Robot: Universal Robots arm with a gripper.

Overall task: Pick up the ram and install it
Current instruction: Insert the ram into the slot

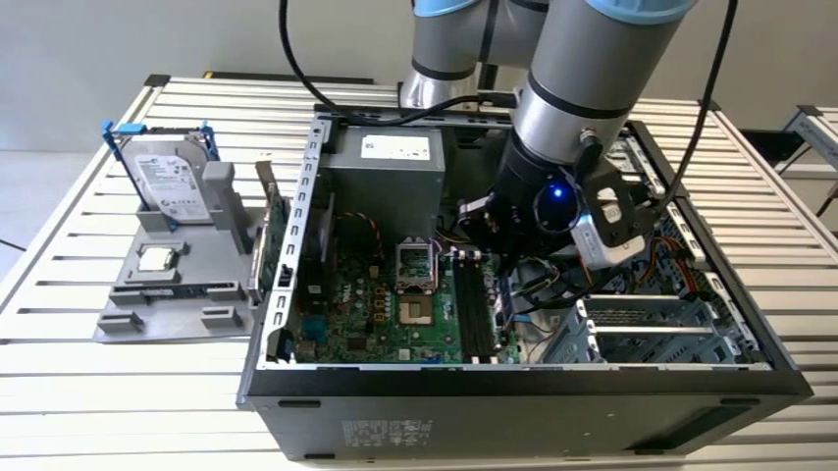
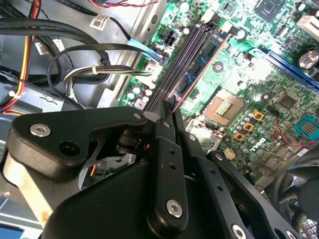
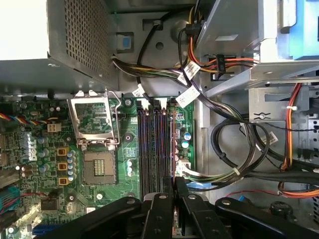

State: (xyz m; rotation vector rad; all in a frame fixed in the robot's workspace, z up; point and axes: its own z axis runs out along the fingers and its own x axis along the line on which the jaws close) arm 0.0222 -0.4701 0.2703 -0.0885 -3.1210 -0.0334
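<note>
A white slatted table (image 1: pixel 118 392) carries everything here, with the open computer case (image 1: pixel 524 383) as our landmark, lying on its side with the motherboard (image 1: pixel 380 314) facing up.

Starting out at the exterior view's left of the case: a grey parts stand (image 1: pixel 171 285) sits on the slats just beside it, a silver hard drive (image 1: pixel 171 177) in a blue frame standing upright at its far end, and a small processor chip (image 1: pixel 160 259) lying flat on the stand. A green expansion card (image 1: pixel 278 245) stands on edge between the stand and the case wall.

Into the case now. The grey power supply (image 1: pixel 387 177) sits at the far end, the open processor socket (image 1: pixel 415 265) on the board in front of it, and the dark memory slots (image 1: pixel 474 314) run alongside the socket toward the exterior view's right.

And there's the arm, reaching down into the case over those slots, with the gripper (image 2: pixel 167 112) right at them. In the second wrist view the ram (image 2: pixel 202 62), a thin blue-green stick with dark chips, is held on edge above the board, just beside the slots (image 3: pixel 152 149), and the black fingers (image 3: pixel 162 199) are pinched together on its near end. It is not seated yet.

At the exterior view's right, bundled cables (image 3: pixel 239 149) and a metal drive cage (image 1: pixel 654 324) fill the case.
</note>
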